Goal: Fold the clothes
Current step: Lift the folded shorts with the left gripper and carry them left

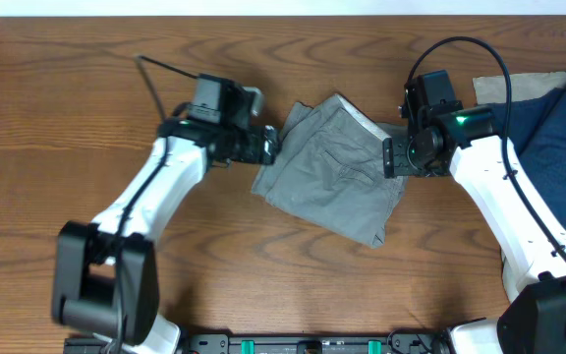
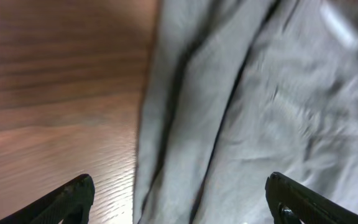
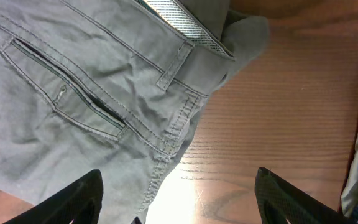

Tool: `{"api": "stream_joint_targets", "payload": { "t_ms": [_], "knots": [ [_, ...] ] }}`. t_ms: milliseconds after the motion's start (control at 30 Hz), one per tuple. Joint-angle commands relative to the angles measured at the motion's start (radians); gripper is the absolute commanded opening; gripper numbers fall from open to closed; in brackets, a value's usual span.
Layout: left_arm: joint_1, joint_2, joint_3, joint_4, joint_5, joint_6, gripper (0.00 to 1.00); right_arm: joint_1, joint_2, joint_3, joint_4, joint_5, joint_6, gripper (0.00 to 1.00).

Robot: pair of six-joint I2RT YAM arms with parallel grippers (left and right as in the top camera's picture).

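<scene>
Grey wrinkled cotton shorts (image 1: pixel 327 167) are lying on the brown wooden worktop (image 1: pixel 67 98), the left hand (image 1: pixel 271 146) and right hand (image 1: pixel 391 157) hovering released at the shorts' opposite edges. Pinching only the top layer is probably risking a dragged, bunching fold.

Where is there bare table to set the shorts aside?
Bare table left of the left gripper, and the strip below the shorts between both arms. Crowded at right: navy garment and beige cloth, beside the right gripper.
</scene>
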Motion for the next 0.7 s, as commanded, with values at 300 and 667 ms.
{"api": "stream_joint_targets", "payload": {
  "t_ms": [300, 667],
  "knots": [
    [-0.107, 0.169, 0.000, 0.019, -0.009, 0.154, 0.87, -0.006, -0.005, -0.003, -0.010, 0.004, 0.016, 0.76],
    [-0.088, 0.208, 0.000, 0.006, -0.304, 0.139, 0.06, -0.006, -0.005, -0.003, -0.015, 0.004, 0.015, 0.76]
  ]
}}
